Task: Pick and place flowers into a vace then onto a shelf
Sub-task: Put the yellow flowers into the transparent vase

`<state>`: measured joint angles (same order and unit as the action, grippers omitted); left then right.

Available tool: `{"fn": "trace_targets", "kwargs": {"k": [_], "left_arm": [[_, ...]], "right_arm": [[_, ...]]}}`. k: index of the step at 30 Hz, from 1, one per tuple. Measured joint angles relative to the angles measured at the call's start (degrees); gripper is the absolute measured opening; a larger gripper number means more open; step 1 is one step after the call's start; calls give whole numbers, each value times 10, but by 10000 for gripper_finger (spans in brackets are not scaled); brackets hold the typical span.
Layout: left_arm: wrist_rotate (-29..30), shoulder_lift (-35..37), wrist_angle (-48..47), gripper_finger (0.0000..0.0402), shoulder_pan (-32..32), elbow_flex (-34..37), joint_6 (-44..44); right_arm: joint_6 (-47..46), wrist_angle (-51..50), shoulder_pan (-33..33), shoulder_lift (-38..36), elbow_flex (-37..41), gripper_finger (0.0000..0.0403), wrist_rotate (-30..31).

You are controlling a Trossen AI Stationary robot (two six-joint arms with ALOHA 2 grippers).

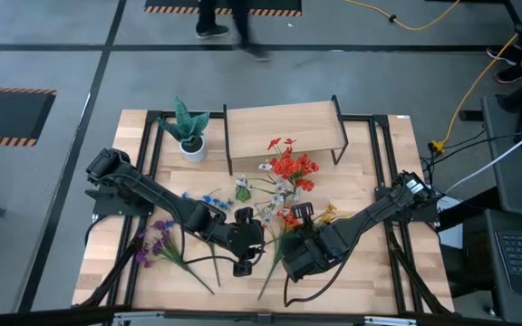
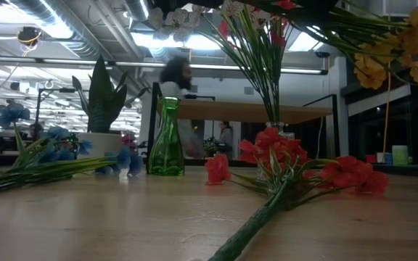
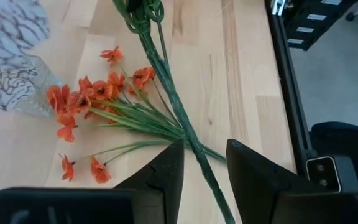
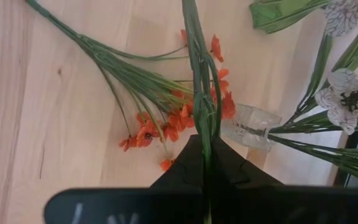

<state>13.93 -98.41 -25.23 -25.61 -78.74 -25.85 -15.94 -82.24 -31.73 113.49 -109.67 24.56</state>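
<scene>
Both grippers hover over the table's near middle. My right gripper (image 1: pixel 290 264) (image 4: pixel 205 155) is shut on a thick green stem. My left gripper (image 1: pixel 243 263) (image 3: pixel 204 168) is open, a finger on either side of a thick green stem (image 3: pixel 166 81); I cannot tell whether it touches. An orange sprig (image 3: pixel 92 99) (image 4: pixel 160 118) lies flat on the table beside them. A clear vase (image 4: pixel 250 124) holds white flowers (image 4: pixel 350 99). A green vase (image 2: pixel 167 138) stands upright before the shelf (image 1: pixel 284 122). Purple (image 1: pixel 157 240) and blue (image 1: pixel 202 199) sprigs lie at the left. My right gripper pinches the thick green stem (image 4: pixel 202 127) between its two shut fingers, slanting down from above. The fingers lie along the stem, which runs on ahead over the orange blossoms and out of the picture. Which blossoms it bears does not show.
A spiky green plant in a white pot (image 1: pixel 191 145) stands at the shelf's left end. Yellow blossoms (image 1: pixel 329 215) show next to the right arm. Black frame rails run along the table's edges (image 3: pixel 291 93). A person walks on the floor beyond the far edge (image 1: pixel 220 18).
</scene>
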Motion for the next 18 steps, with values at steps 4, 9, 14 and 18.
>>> {"fn": "trace_targets", "kwargs": {"k": [4,9,14,18], "left_arm": [[0,0,2,113,0,0,10],[3,0,19,116,-6,0,76],[29,0,21,122,-6,0,84],[5,0,13,123,2,3,64]], "right_arm": [[0,0,0,0,0,1,0],[0,0,0,0,0,1,-2],[0,1,0,0,0,1,-2],[-1,1,0,0,0,1,-2]]}}
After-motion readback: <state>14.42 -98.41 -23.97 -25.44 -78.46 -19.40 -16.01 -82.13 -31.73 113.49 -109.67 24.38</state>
